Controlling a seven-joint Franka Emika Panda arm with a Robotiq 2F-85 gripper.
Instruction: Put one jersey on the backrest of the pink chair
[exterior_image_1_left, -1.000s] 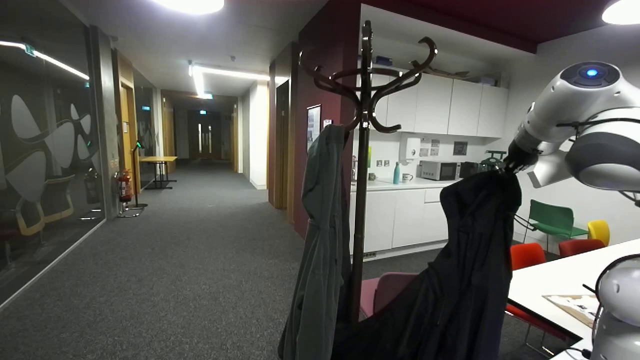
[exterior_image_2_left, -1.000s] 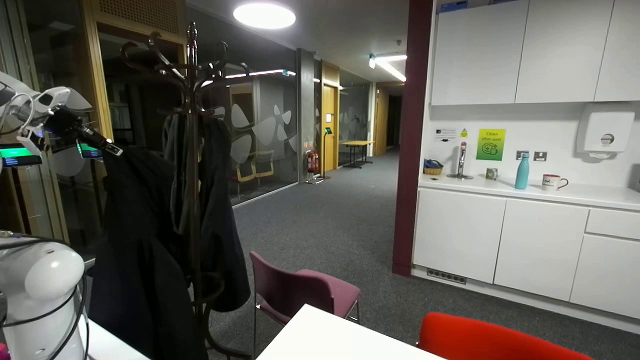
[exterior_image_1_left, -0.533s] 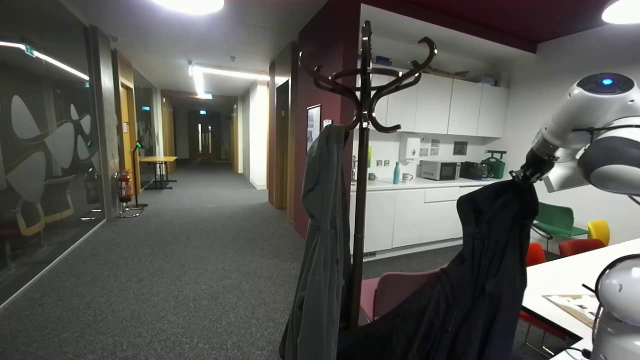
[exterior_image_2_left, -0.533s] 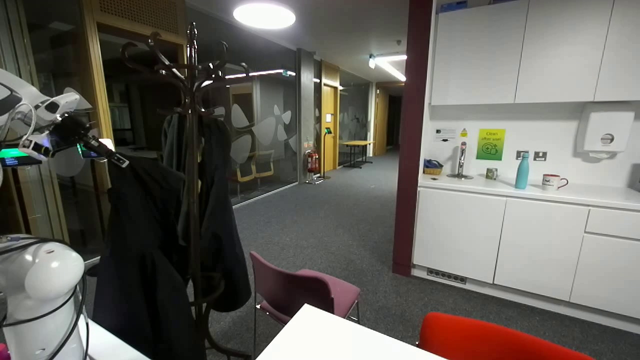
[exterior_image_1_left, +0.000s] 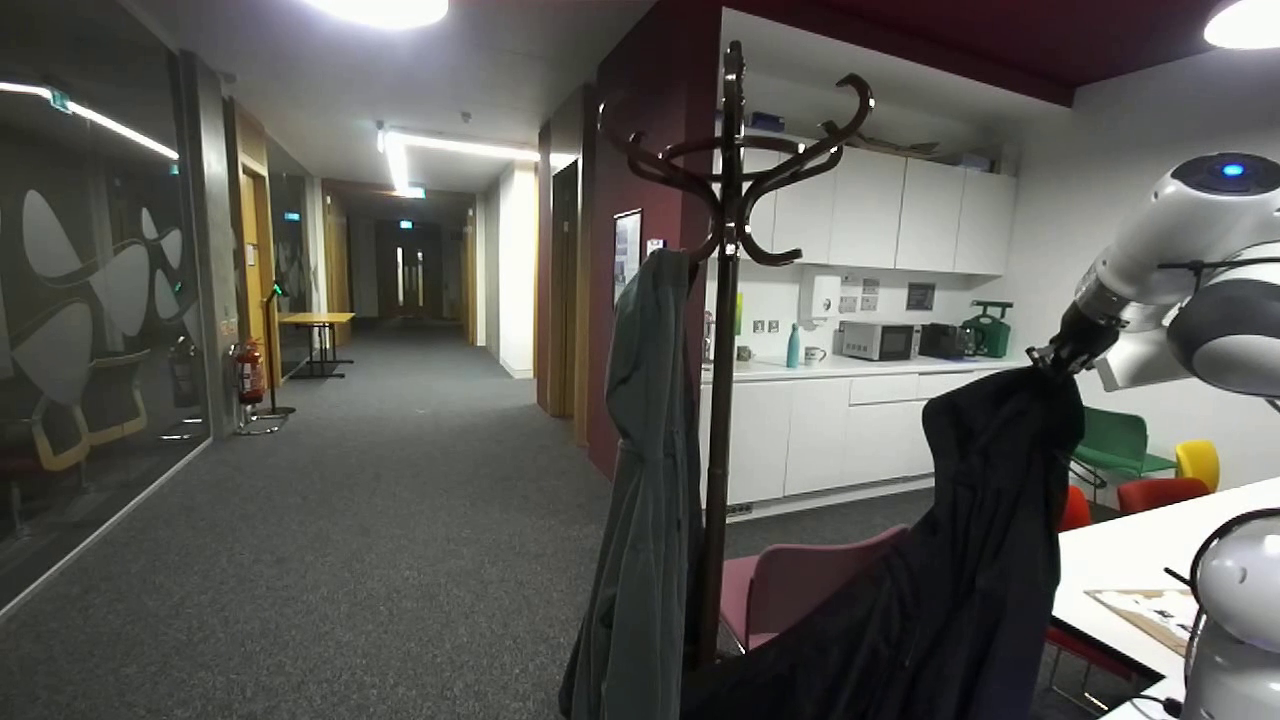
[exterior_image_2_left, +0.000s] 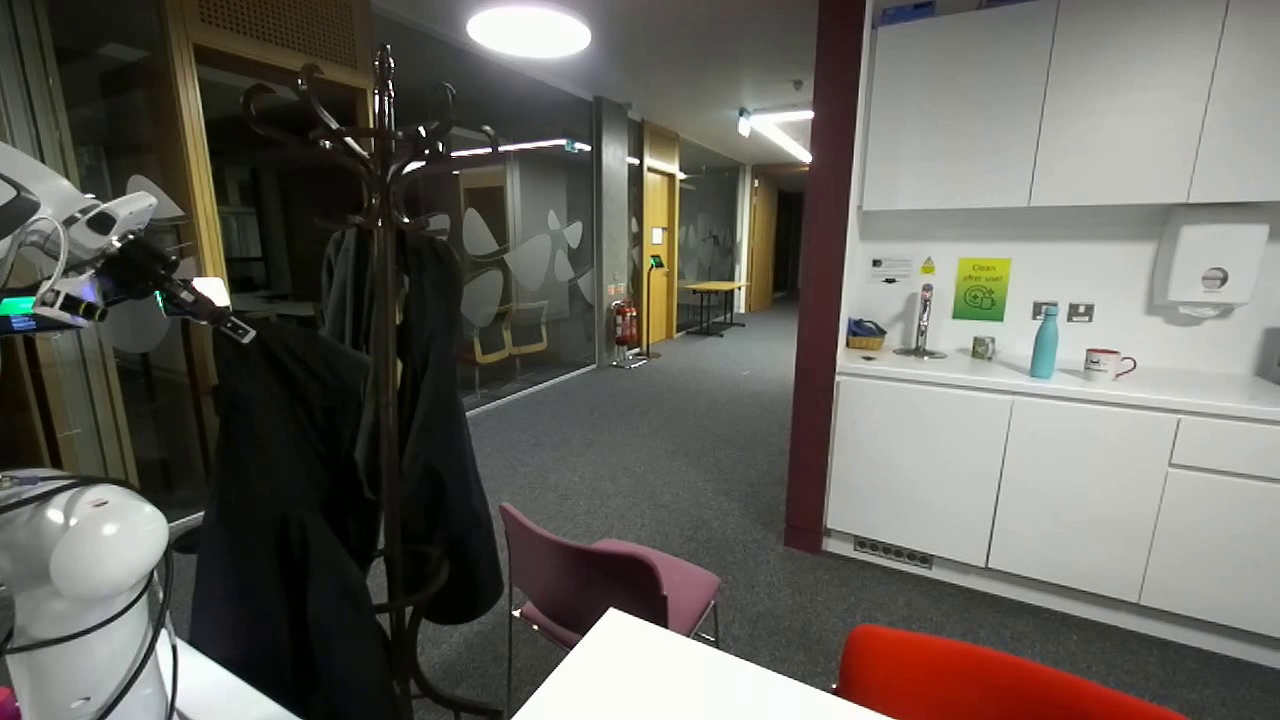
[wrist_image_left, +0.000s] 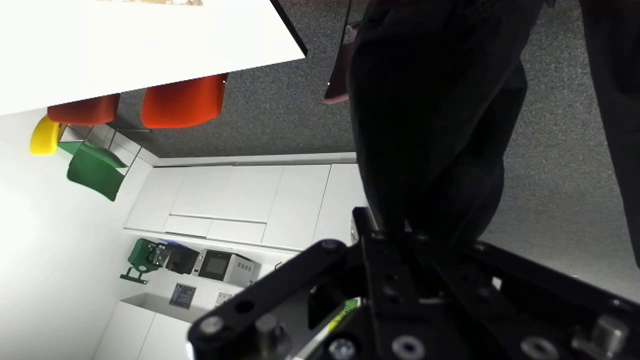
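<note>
The gripper (exterior_image_2_left: 236, 327) is clenching a bunch of the jersey (exterior_image_1_left: 980, 560) at its upper end, and in the wrist view the black cloth is running out from between the tips. Below, the jersey is drooping limp, its lower part slanting toward the foot of the rack (exterior_image_1_left: 722, 420) in an exterior view; whether it is touching there, I cannot tell. The coat (exterior_image_1_left: 645, 450) is hanging from the rack, just beside that slanting cloth in the same view. Beyond, the pink chair (exterior_image_2_left: 600, 580) is standing near a corner of the surface (exterior_image_2_left: 680, 680), its backrest (exterior_image_1_left: 805, 590) bearing no cloth, though the jersey is partly hiding it in an exterior view.

The step in hand seems to be carrying the jersey across to the pink chair. Doing it well is likely depending on height: so long a garment will probably be snagging unless the gripper is lifting its hem clear of rack and coat. The path should be passing on the surface side of the rack, slowly. Above the backrest, the gripper should be centring the cloth, lowering until weight is resting on both sides, only then letting go.
</note>
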